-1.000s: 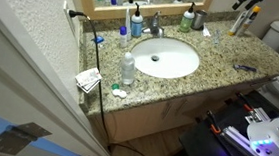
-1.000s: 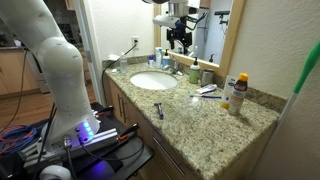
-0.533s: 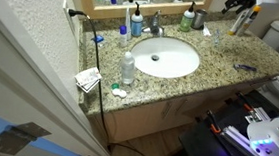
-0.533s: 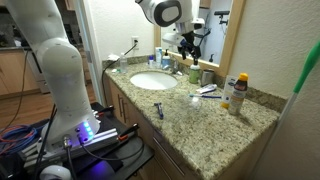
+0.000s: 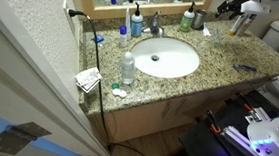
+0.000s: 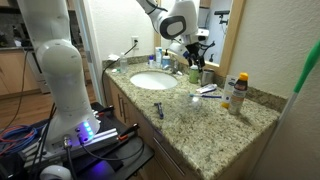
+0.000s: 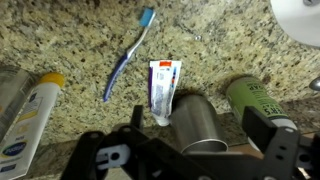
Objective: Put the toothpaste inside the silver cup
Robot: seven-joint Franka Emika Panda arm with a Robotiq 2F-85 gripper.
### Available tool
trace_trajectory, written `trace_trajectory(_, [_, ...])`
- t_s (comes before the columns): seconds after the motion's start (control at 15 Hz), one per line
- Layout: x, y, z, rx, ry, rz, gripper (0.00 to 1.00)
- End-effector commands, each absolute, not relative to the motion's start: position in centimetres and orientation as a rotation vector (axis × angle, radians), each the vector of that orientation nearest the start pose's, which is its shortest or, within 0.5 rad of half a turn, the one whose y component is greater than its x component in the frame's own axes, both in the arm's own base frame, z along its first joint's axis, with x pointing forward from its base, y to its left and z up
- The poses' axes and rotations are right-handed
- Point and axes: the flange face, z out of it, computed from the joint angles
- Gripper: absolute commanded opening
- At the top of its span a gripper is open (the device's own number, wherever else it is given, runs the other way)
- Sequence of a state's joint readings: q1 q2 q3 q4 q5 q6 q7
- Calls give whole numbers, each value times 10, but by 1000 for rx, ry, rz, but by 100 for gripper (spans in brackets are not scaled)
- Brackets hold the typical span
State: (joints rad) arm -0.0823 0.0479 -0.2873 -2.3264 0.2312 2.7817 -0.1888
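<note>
In the wrist view the white toothpaste tube lies flat on the granite counter, its lower end touching the rim side of the silver cup. The cup stands upright just right of the tube. My gripper is open and empty, above the counter, with its two fingers on either side of the cup. In an exterior view the gripper hangs above the cup and the toothpaste near the mirror. In an exterior view the gripper is at the back right of the counter.
A green bottle stands right of the cup. A blue toothbrush and a yellow-capped tube lie to the left. The sink, a clear bottle and a razor are on the counter.
The gripper has moved down and along the mirror toward the cup and toothpaste. It stays open. Nothing on the counter has moved.
</note>
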Motion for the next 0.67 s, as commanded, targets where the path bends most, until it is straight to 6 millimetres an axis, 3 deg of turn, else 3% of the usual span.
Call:
trace_trajectory(0.0, [517, -211, 334, -3054, 627, -737, 100])
trace_trajectory(0.27, [533, -219, 299, -3044, 740, -880, 100])
trace_trajectory(0.6, [552, -221, 260, -3026, 852, -859, 100])
